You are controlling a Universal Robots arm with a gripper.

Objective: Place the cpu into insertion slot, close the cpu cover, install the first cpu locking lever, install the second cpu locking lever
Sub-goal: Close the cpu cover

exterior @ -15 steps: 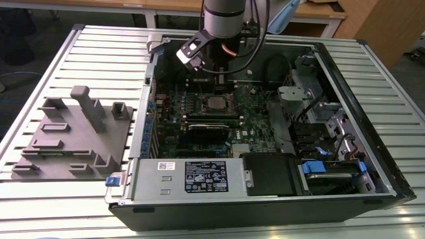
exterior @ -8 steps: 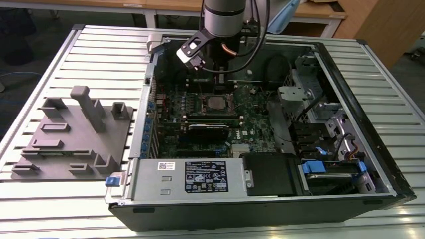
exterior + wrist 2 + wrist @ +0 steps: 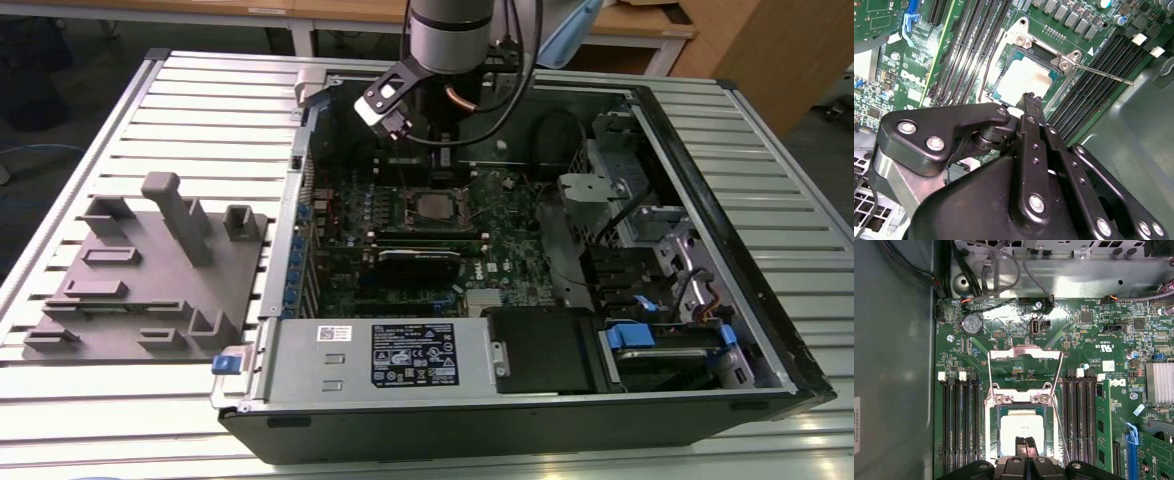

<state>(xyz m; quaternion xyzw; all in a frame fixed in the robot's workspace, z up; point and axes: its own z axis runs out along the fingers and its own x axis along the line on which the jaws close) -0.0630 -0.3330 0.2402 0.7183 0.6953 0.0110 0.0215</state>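
Robotics lab or workshop: 1 industrial robot arm (image 3: pixel 447 35) reaches its pincer (image 3: pixel 1024 444) into an open desktop computer case (image 3: pixel 534 400) lying on its side on a slatted aluminium tabletop (image 3: pixel 200 110). A grey fixture block (image 3: pixel 147 270) with slots and posts sits beside it, and wooden desks (image 3: pixel 641 30) stand behind.

Black-and-white label (image 3: pixel 414 355) there on the power supply (image 3: pixel 300 378), print too small to read; white lettering (image 3: pixel 1106 346) on the green motherboard (image 3: pixel 1004 342); white sticker (image 3: pixel 856 425) on the case wall (image 3: pixel 894 365).
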